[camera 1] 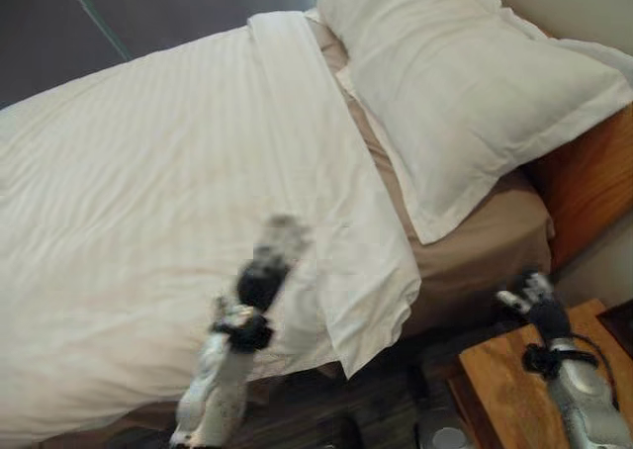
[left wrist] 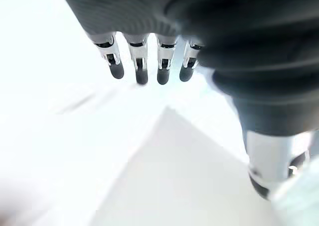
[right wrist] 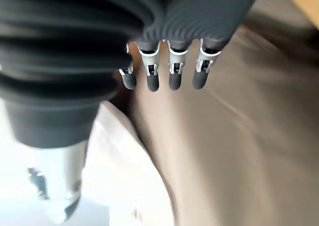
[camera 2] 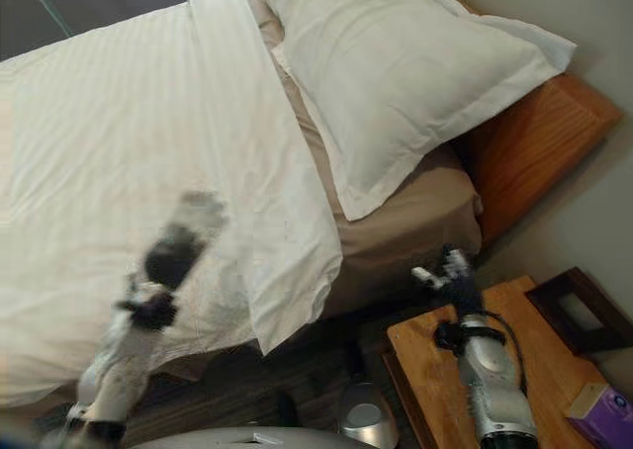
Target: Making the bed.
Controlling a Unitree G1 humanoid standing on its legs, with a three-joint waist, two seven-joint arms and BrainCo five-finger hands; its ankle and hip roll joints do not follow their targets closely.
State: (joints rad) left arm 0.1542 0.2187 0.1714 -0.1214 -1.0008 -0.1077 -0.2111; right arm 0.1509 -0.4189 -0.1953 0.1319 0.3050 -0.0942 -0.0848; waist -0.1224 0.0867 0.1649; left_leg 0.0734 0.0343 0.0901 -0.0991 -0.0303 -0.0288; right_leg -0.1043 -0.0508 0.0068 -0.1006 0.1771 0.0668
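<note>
The white duvet (camera 1: 148, 192) lies over most of the bed, its top edge turned back in a folded band (camera 1: 316, 152) that runs from the far side toward the near corner. Right of the band, tan sheet (camera 1: 475, 241) is exposed, and a large white pillow (camera 1: 465, 83) rests on it against the wooden headboard (camera 1: 588, 177).

The step in hand looks like smoothing and squaring the duvet near its turned-back edge. To do it well, I would keep the fingers flat on the cloth and sweep outward toward the corner (camera 1: 381, 345), which hangs loose over the bed's side, so the fold lies straight instead of bunching. The corner probably needs pulling level with the mattress edge.

The left robot hand (camera 1: 267, 266) is above the duvet close to the folded band. In its wrist view the fingers (left wrist: 142, 71) are straight and spread in a row, the thumb apart from them, and nothing is held; whether the tips touch the cloth cannot be told.

Farther right, the right robot hand (camera 2: 450, 271) hovers between the bed's side and a wooden nightstand (camera 2: 495, 370). Its fingers (right wrist: 172, 69) are also extended and relaxed, empty, pointing at the tan sheet. A purple box (camera 2: 603, 414) sits at the nightstand's near corner.
</note>
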